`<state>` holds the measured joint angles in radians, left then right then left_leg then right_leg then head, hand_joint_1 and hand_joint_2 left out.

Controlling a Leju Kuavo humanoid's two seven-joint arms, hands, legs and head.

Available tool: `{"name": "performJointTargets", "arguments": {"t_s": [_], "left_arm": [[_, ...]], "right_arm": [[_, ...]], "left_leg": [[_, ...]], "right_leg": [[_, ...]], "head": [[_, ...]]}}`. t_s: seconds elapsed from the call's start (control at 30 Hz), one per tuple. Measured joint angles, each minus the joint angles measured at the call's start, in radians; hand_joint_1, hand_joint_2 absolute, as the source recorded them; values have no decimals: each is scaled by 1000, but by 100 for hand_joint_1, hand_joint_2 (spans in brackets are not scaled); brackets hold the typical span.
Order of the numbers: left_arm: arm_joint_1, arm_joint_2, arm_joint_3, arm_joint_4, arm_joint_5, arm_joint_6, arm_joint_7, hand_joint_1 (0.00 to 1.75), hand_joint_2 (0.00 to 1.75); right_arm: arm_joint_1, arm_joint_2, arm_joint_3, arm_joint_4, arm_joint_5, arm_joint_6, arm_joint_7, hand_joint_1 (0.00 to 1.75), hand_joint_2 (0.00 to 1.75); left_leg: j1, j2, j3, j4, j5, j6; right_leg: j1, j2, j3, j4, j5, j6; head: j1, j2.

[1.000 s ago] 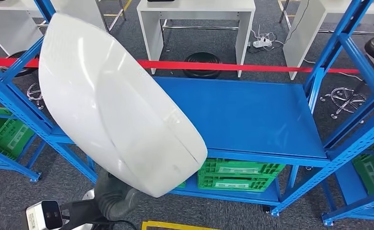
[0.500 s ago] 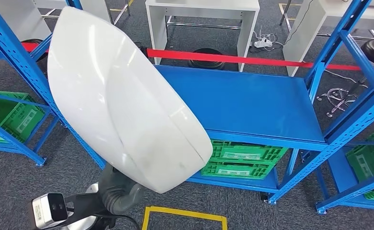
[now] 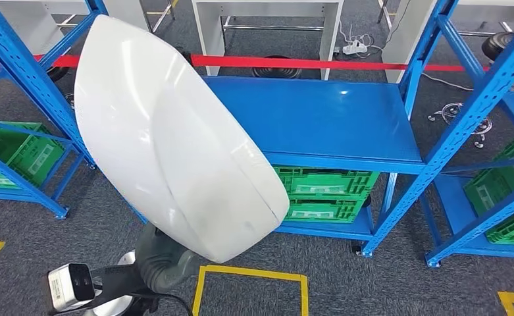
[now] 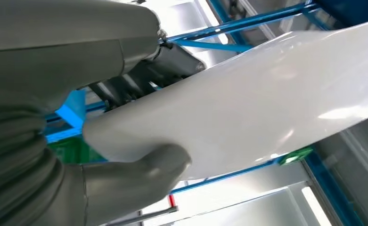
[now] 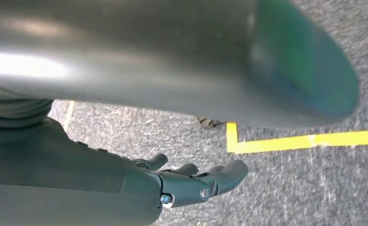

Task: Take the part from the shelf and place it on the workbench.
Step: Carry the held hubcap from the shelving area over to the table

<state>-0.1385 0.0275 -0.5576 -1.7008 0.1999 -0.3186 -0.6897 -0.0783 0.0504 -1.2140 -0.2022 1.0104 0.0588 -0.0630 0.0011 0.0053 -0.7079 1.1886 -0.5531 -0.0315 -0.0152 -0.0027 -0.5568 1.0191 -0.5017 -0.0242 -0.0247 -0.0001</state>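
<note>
Since a second ago the whole head view has slid: the blue shelf and the red tape sit differently in frame, and a yellow floor outline has come in at the bottom, so I read that as my camera turning with the body, not the things moving. Against that, the white part (image 3: 175, 138) has kept nearly the same place in view, tilted, its lower edge toward me.

Closest to me, the left robot hand (image 4: 139, 136) pinches the part's edge, thick thumb pressed on one face and the darker fingers (image 4: 139, 80) on the other. The right robot hand (image 5: 191, 181) hangs low over the grey carpet, fingers loosely spread, holding nothing.

The part is off the shelf and in the air, in front of the bare blue shelf deck (image 3: 333, 118), hiding much of the left side of my view. Green crates (image 3: 323, 194) sit on the lower level; beyond the red tape (image 3: 293, 63) stands a white counter (image 3: 267, 20).

My judgement: this is the carry leg. I'd keep the pinch firm, since a big smooth shell held at one edge wants to swing, turn slowly, and keep it well away from the blue uprights (image 3: 464, 131). I'd not release until the counter is plainly under it.
</note>
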Motion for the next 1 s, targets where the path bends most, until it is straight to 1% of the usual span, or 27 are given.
{"name": "performJointTargets", "arguments": {"t_s": [0.03,0.07,0.1,0.13,0.17,0.2,0.23,0.27,0.3,0.37,0.4,0.43,0.47,0.5,0.53,0.57,0.6,0.63,0.67,0.73,0.77,0.8,0.87,0.9,0.93,0.97,1.0], "left_arm": [[0,1,-1,0,0,-1,0,175,175],[-1,2,-3,1,0,-2,0,175,175],[-1,3,-6,2,0,-4,0,175,175],[-2,4,-9,2,0,-5,0,175,175],[-5,4,-12,3,0,-7,0,175,175],[-8,5,-15,2,0,-7,0,175,175],[-12,5,-17,2,0,-7,0,175,175],[-16,5,-20,2,-1,-8,0,175,175],[-19,5,-22,2,-1,-8,0,175,175],[-24,5,-25,4,-6,-10,-1,175,175],[-28,5,-27,6,-9,-12,-1,175,175],[-32,5,-30,7,-12,-13,-1,175,175],[-37,4,-34,9,-14,-15,0,175,175],[-41,4,-38,11,-15,-17,1,175,175],[-43,4,-41,13,-16,-19,4,175,175],[-46,4,-44,16,-16,-22,7,175,175],[-50,4,-46,20,-16,-25,11,175,175],[-55,4,-48,23,-16,-28,15,175,175],[-62,4,-51,26,-14,-32,20,175,175],[-78,2,-56,30,-11,-41,30,175,175],[-87,2,-59,32,-8,-45,34,175,175],[-94,1,-63,33,-5,-48,37,175,175],[-107,0,-69,37,1,-54,41,175,175],[-113,0,-71,39,4,-57,42,175,175],[-119,0,-73,41,6,-58,43,175,175],[-124,0,-75,43,7,-59,44,175,175],[-128,0,-77,45,7,-60,44,175,175]], "right_arm": [[0,0,0,0,-2,1,-1,0,0],[1,-1,-1,0,-4,2,-2,0,0],[1,-1,-2,0,-5,3,-2,0,0],[2,-1,-3,0,-6,4,-3,0,0],[2,-1,-3,0,-7,6,-3,0,0],[2,-1,-4,0,-7,7,-3,0,0],[3,-1,-4,0,-8,9,-5,0,0],[3,-1,-4,0,-9,10,-7,0,0],[3,-2,-4,0,-11,11,-10,0,0],[3,-4,-4,0,-15,14,-19,0,0],[3,-4,-4,0,-16,15,-21,0,0],[4,-5,-4,0,-17,17,-23,0,0],[4,-5,-5,0,-18,18,-25,0,0],[5,-6,-5,0,-19,18,-28,0,0],[4,-6,-5,0,-19,21,-32,0,0],[5,-6,-5,0,-19,23,-36,0,0],[5,-7,-5,0,-19,26,-39,0,0],[5,-7,-5,0,-19,30,-43,0,0],[6,-8,-5,0,-18,32,-45,0,0],[5,-9,-5,0,-16,36,-50,0,0],[6,-9,-5,0,-15,38,-52,0,0],[6,-9,-5,0,-14,39,-54,0,0],[7,-9,-5,0,-13,43,-54,0,0],[7,-8,-5,0,-12,44,-54,0,0],[6,-7,-5,0,-12,45,-54,0,0],[6,-6,-5,0,-12,45,-54,0,0],[6,-6,-5,0,-12,45,-54,0,0]], "left_leg": [[1,0,-12,66,-36,-3],[2,0,-14,114,-48,-4],[2,0,1,131,-35,-4],[2,-1,35,110,-9,-1],[1,-1,90,50,14,5],[-1,-2,155,-32,20,12],[-3,-3,211,-111,13,18],[-7,-4,249,-170,0,23],[-10,-4,263,-200,-11,28],[-12,-3,255,-209,-1,43],[-10,-2,248,-211,7,52],[-8,0,239,-213,18,60],[-7,1,228,-214,29,66],[-8,1,215,-214,39,69],[-8,0,203,-213,49,70],[-9,-2,190,-211,58,69],[-9,-5,178,-208,67,67],[-9,-9,166,-204,74,65],[-8,-15,156,-199,80,61],[-8,-26,136,-186,88,53],[-9,-32,129,-179,91,48],[-9,-38,125,-176,95,43],[-9,-50,118,-174,101,31],[-9,-49,112,-165,95,24],[-8,-42,100,-139,77,18],[-5,-33,81,-96,48,12],[-3,-24,53,-30,8,6]], "right_leg": [[0,0,-16,1,13,0],[0,-1,-32,1,25,1],[1,-1,-47,2,37,3],[1,-1,-62,2,48,5],[1,-1,-73,2,60,8],[2,0,-82,3,70,11],[2,1,-86,3,80,16],[2,1,-87,2,89,22],[1,1,-88,0,97,28],[-2,0,-89,-4,107,42],[-3,1,-95,6,93,48],[-4,1,-106,33,62,53],[-5,2,-124,82,16,57],[-4,2,-145,144,-34,61],[-4,2,-164,211,-69,64],[-4,2,-175,263,-83,66],[-3,2,-169,283,-75,66],[-3,3,-146,268,-53,66],[-3,9,-96,206,-29,64],[-3,35,6,62,-16,55],[-3,45,37,11,-21,49],[-1,49,46,-5,-29,44],[-2,35,42,-10,-27,31],[-4,27,41,-11,-22,23],[-7,17,38,-13,-18,16],[-8,8,35,-15,-14,11],[-7,-1,31,-14,-11,8]], "head": [[-2,0],[-3,0],[-4,0],[-5,0],[-5,0],[-6,0],[-6,0],[-5,0],[-6,0],[-6,0],[-6,0],[-3,0],[-1,0],[2,0],[4,0],[5,0],[6,0],[6,0],[7,0],[7,0],[7,0],[7,0],[8,0],[7,0],[4,0],[2,0],[-1,0]]}}
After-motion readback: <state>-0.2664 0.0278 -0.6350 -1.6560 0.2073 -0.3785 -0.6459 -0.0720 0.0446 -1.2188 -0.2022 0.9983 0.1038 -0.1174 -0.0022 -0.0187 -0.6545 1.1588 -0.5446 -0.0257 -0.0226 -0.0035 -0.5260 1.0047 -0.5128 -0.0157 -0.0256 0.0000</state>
